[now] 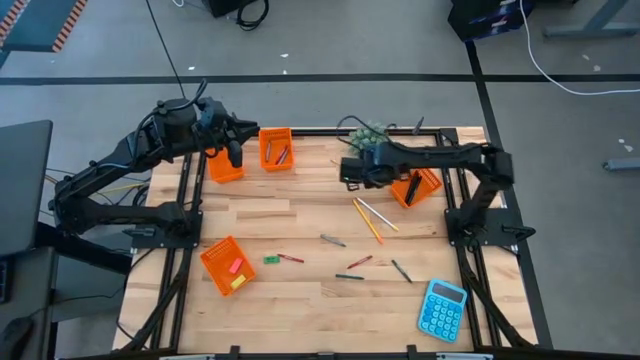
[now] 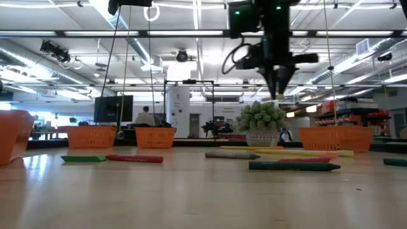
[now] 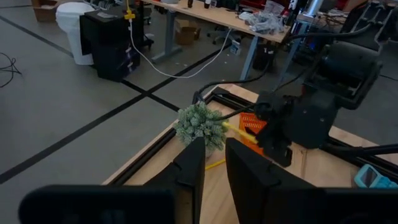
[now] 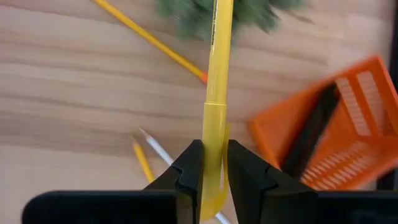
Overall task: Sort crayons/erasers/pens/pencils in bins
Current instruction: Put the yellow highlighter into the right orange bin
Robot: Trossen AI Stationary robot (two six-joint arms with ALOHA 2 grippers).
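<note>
Your right gripper (image 4: 208, 171) was clamped on a yellow pen (image 4: 216, 106), held above the table near the bin (image 4: 339, 134) with dark pens. It looked light, stiff and slick; you'd grip mid-barrel. Your left gripper (image 3: 214, 171) was narrowly parted, empty.

A grey floor (image 1: 330, 40) crossed by dark tape lines is seen around the wooden desk (image 1: 300, 215). Ceiling strip lights (image 2: 191, 33) are lit. A white bin (image 3: 73, 28) and a cluttered table (image 3: 217, 15) are seen behind.
</note>
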